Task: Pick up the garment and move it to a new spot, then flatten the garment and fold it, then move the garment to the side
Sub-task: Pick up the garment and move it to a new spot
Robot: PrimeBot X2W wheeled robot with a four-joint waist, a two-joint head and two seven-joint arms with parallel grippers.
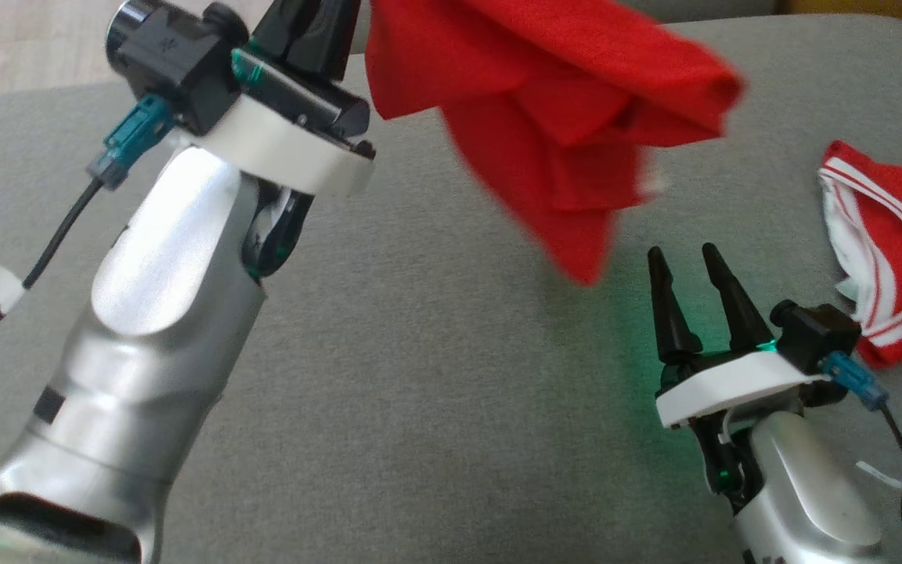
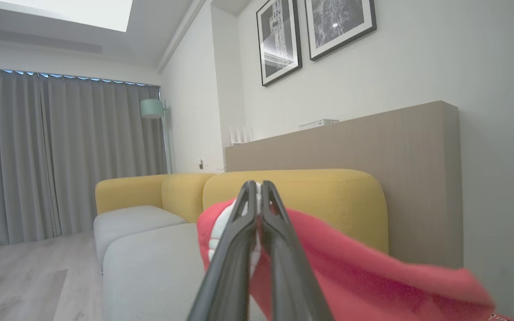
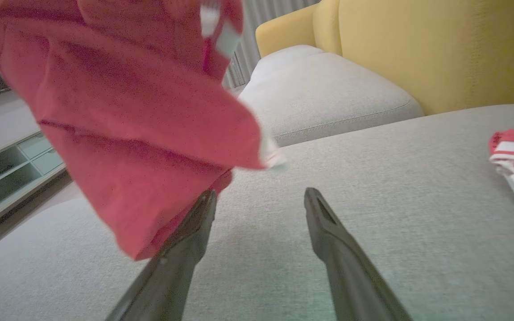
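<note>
Now, the left fingers [image 2: 239,232] are pinched tight on the red garment [image 1: 545,102], dangling it clear of the grey sofa seat [image 1: 420,352] at twelve o'clock. The right fingers [image 1: 666,313] gape empty at four o'clock. Pickup looks done; setting down, flattening, folding and the side move are all ahead.

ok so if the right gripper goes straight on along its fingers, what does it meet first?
Probably the hanging red garment: its lower edge overlaps one finger of the right gripper in the right wrist view, though depth is unclear. Past that, the grey sofa seat.
</note>
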